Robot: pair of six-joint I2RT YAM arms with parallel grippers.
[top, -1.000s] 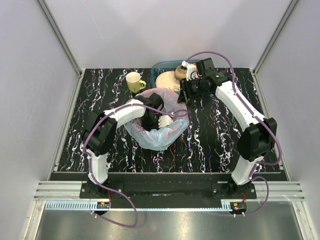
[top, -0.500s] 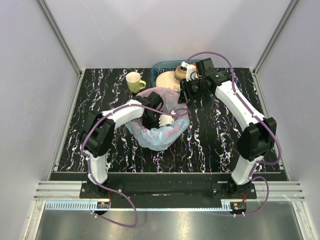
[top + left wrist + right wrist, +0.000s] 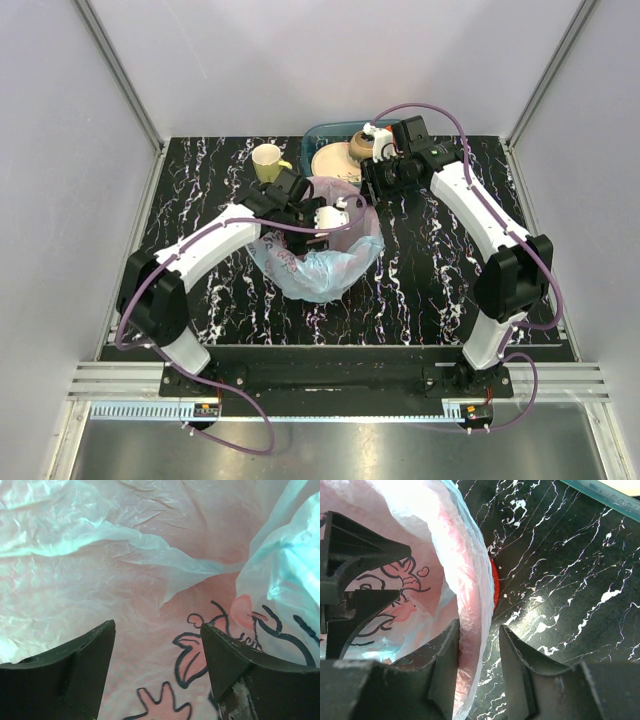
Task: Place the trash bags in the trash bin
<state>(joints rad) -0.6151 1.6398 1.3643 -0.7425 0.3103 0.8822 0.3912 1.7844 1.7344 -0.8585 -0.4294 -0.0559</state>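
Note:
The light-blue trash bag (image 3: 318, 265) with pink and dark cartoon prints is draped over the red mesh trash bin, which shows only as a red sliver (image 3: 493, 585) under the bag's rim. My left gripper (image 3: 340, 212) reaches down inside the bag, open and empty, with printed plastic (image 3: 150, 570) between and beyond its fingers (image 3: 157, 647). My right gripper (image 3: 368, 190) stands at the bag's back right rim. Its jaws are narrowly apart (image 3: 477, 645), and the bag's edge (image 3: 470, 595) hangs between them against one finger, not pinched.
A yellow-green mug (image 3: 266, 161) stands at the back, left of the bag. A teal dish tray (image 3: 318, 132) at the back holds a cream plate (image 3: 330, 160) and a brown item (image 3: 360, 146). Walls close in the black marbled table (image 3: 430, 290).
My left arm has stretched out and its gripper has moved back and to the right, rising within the bag. The bag's mouth has shifted with it. The right arm has barely moved.

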